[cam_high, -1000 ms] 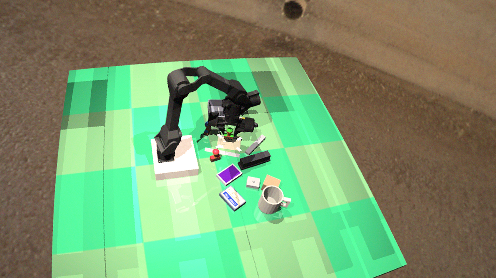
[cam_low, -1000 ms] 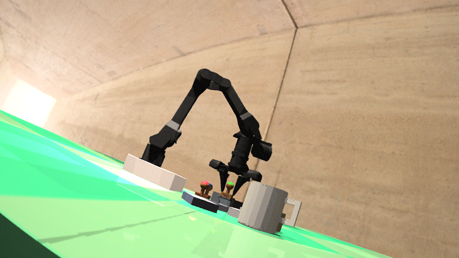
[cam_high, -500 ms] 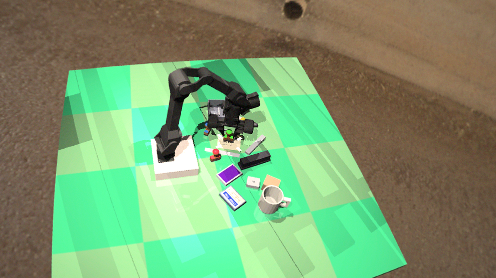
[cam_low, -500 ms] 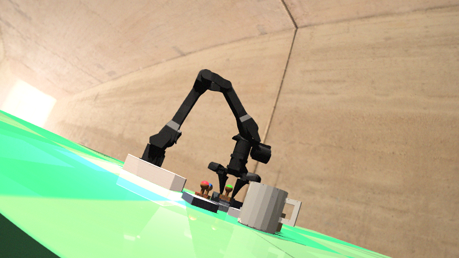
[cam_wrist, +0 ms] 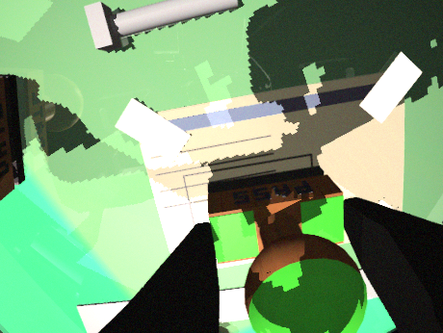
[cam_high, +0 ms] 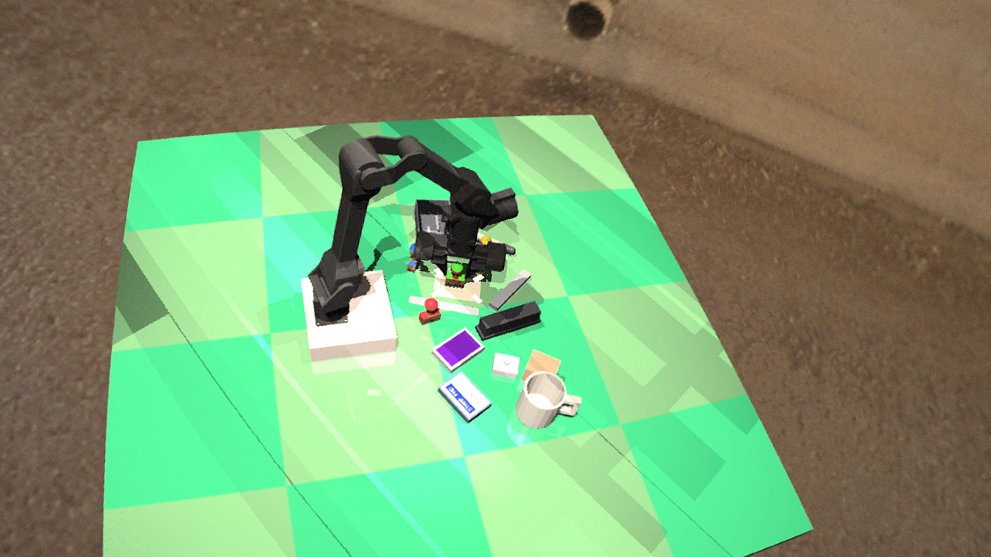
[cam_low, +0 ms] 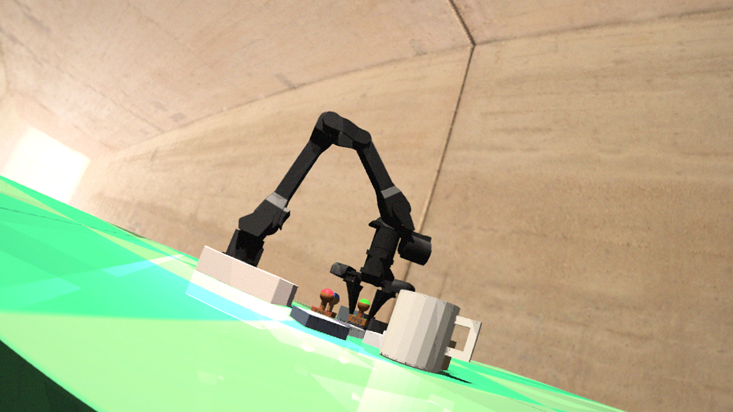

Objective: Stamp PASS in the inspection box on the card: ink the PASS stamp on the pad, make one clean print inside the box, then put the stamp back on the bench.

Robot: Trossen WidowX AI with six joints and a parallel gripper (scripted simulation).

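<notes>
Mug (cam_high: 540, 401) (cam_low: 418, 331) beside sticky notes (cam_high: 542, 366).

A pale-grey faceted mug (cam_high: 540, 402) (cam_low: 418, 330) stands upright near a long black stapler (cam_high: 509, 320). A red-knobbed wooden stamp (cam_high: 429, 311) (cam_low: 325, 300) stands apart.

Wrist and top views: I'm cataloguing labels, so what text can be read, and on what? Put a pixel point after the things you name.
"PASS", upside down in the wrist view, on the green-knobbed stamp (cam_high: 456, 272) (cam_low: 363, 307) (cam_wrist: 276, 194).
Sideways letters on the left stamp (cam_high: 411, 262) (cam_low: 336, 299) (cam_wrist: 7, 130): cut off and too dark to read surely.
White letters on the case's (cam_high: 465, 397) (cam_low: 319, 323) blue label: too small to read surely.
Card (cam_high: 456, 292) (cam_wrist: 380, 149): no readable words.
</notes>
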